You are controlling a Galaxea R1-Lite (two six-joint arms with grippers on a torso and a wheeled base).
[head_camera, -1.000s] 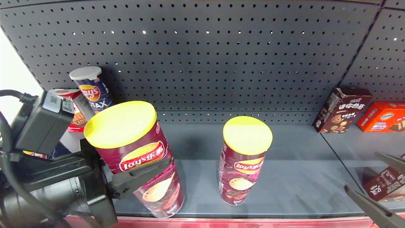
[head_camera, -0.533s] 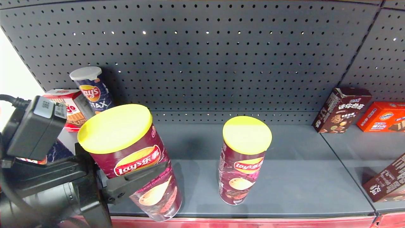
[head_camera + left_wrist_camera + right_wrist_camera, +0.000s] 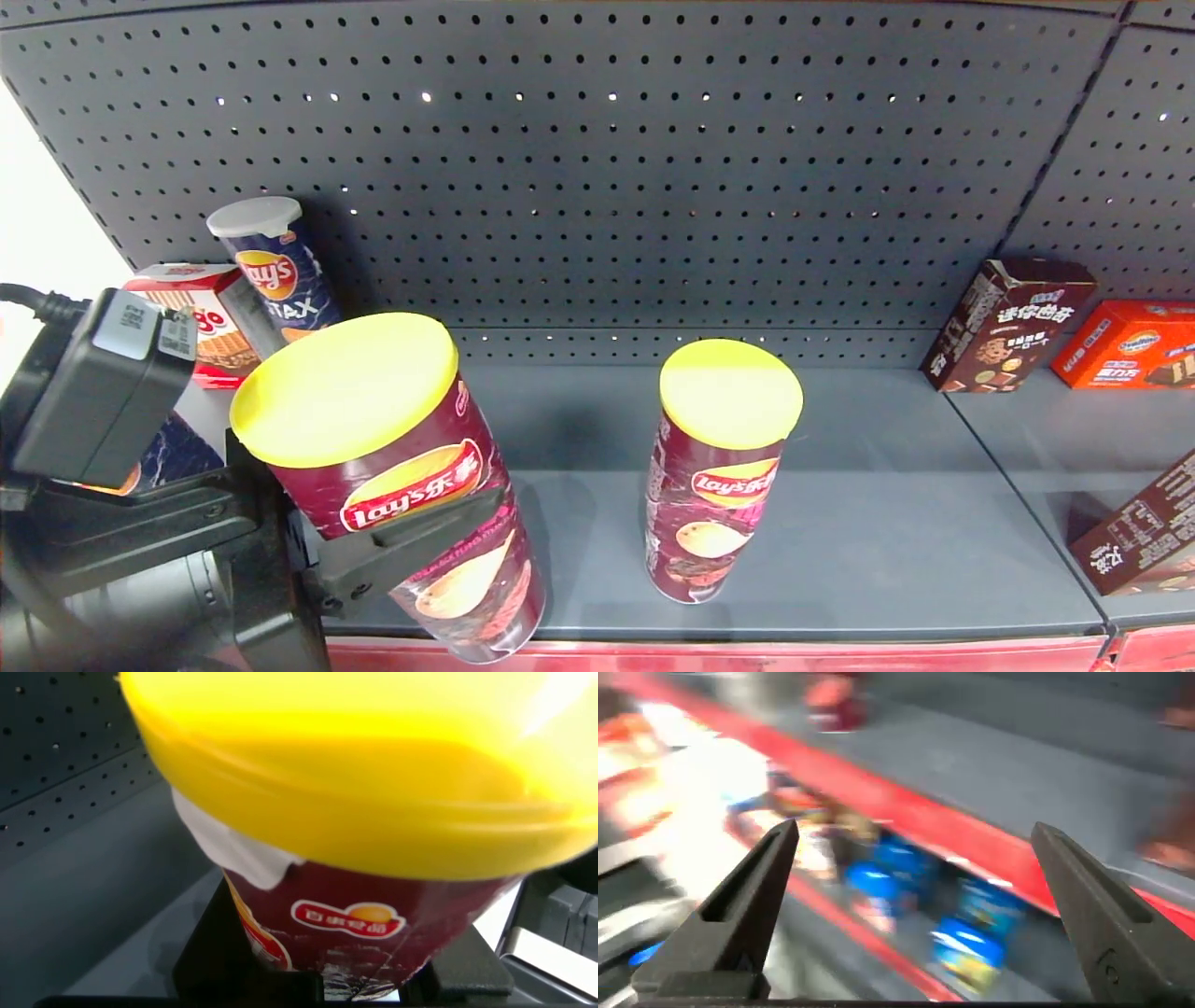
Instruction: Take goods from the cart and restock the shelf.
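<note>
A maroon chip can with a yellow lid [image 3: 373,467] is tilted over the front left of the dark shelf [image 3: 887,523], and my left gripper [image 3: 411,537] is shut on its middle. Its base overlaps the shelf's red front edge [image 3: 747,653]; I cannot tell whether it touches the shelf. The left wrist view sees that can [image 3: 355,905] from close by, from the side, its lid at the top. A second, matching can [image 3: 719,485] stands upright mid-shelf, apart from the held one. My right gripper [image 3: 915,831] is open with nothing between its fingers, above a red shelf edge and blurred blue packets.
At the back left stand a blue can with a grey lid [image 3: 275,271] and a red-and-white box [image 3: 201,322]. A brown box [image 3: 1018,322] and an orange box [image 3: 1134,341] sit back right, another brown box [image 3: 1144,532] front right. The pegboard [image 3: 597,187] closes the back.
My right gripper's fingers have left the lower right of the head view. My left gripper has shifted slightly down and to the left with the can.
</note>
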